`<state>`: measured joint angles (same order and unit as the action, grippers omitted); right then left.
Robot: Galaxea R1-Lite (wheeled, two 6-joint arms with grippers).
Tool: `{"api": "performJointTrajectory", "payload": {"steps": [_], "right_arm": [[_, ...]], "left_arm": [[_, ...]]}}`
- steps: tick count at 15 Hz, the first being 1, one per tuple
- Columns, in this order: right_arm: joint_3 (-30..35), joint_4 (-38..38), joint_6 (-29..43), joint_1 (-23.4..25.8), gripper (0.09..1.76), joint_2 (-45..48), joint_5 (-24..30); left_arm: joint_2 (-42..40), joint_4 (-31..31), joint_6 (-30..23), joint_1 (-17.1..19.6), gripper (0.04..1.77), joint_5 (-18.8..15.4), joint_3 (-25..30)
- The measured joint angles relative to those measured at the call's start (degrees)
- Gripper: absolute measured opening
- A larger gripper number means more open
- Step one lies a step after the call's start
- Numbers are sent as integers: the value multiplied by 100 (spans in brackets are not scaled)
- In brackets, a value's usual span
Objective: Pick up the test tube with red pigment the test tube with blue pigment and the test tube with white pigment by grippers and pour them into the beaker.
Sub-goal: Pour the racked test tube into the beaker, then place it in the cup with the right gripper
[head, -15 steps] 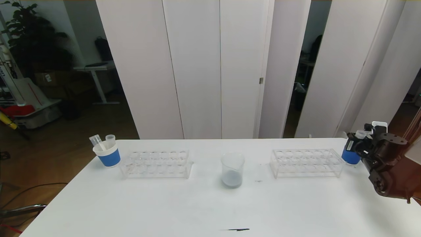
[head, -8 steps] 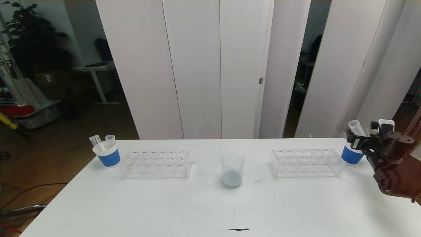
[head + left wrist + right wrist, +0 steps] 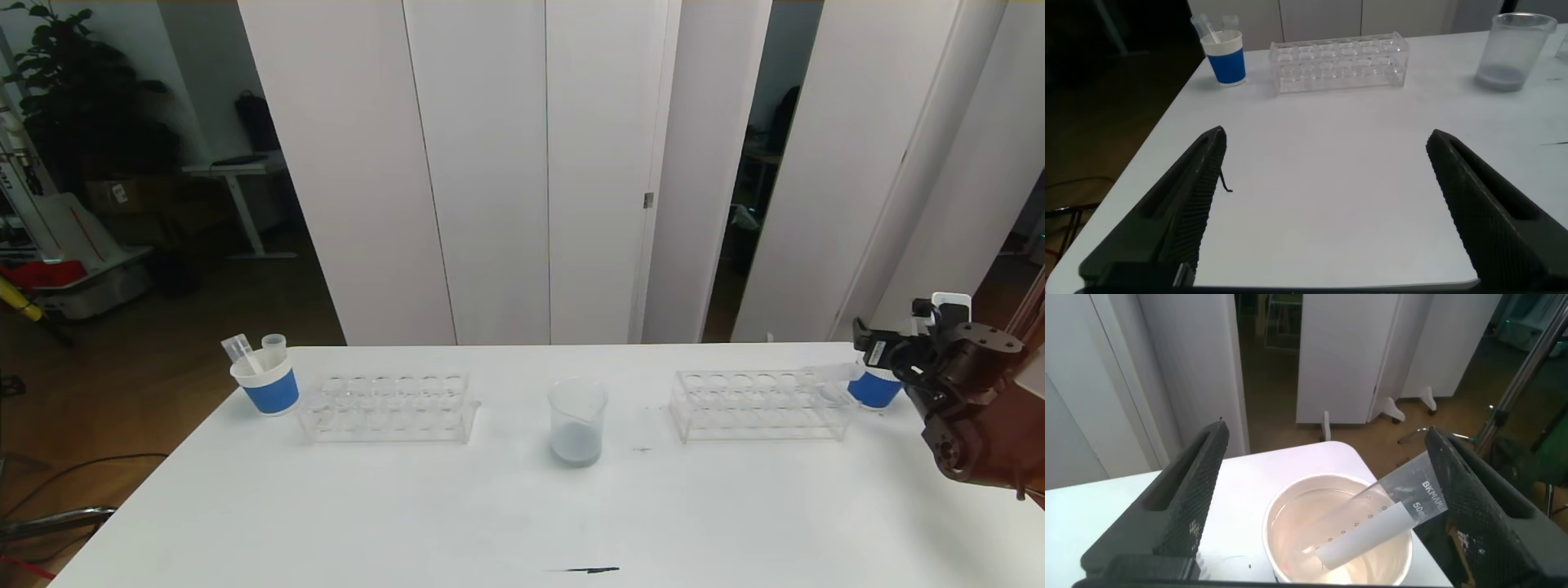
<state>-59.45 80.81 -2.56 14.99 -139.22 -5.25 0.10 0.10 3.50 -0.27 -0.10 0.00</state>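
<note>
The beaker (image 3: 577, 420) stands mid-table with pale grey-blue liquid at its bottom; it also shows in the left wrist view (image 3: 1513, 51). My right gripper (image 3: 886, 353) hovers open over a blue-banded paper cup (image 3: 870, 394) at the table's far right corner. A clear test tube (image 3: 1396, 516) with a white label lies slanted in that cup (image 3: 1290, 531), its mouth resting near one finger; no pigment shows in it. In the head view the gripper hides this tube. My left gripper (image 3: 1324, 135) is open over bare table, holding nothing.
Two clear acrylic racks, left (image 3: 384, 407) and right (image 3: 759, 404), flank the beaker with all holes unfilled. A second blue-banded cup (image 3: 265, 384) at the far left holds two clear tubes. A black mark (image 3: 584, 569) lies near the front edge.
My right gripper went from shut to open and let go of the tube. The tube stood upright in the fingers, then dropped and now shows at the right end of the right rack.
</note>
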Motion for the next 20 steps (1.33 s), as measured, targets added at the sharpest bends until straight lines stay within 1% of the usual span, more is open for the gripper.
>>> {"api": "performJointTrajectory", "payload": {"steps": [8,13,16,18,20], "right_arm": [[-68,-9,-121,-212,171,79,18],[-85,-112,-127,-321,171,462,18],[-39,-733,-112,-254,171,1215,49],[-9,-1412,-102,-212,171,1981,206],[96,-2235,-90,-232,171,2968,396]], "left_arm": [[0,0,0,0,175,0,0],[0,0,0,0,175,0,0],[0,0,-2,0,175,0,0],[0,0,0,0,175,2,0],[0,0,0,0,175,0,0]]}}
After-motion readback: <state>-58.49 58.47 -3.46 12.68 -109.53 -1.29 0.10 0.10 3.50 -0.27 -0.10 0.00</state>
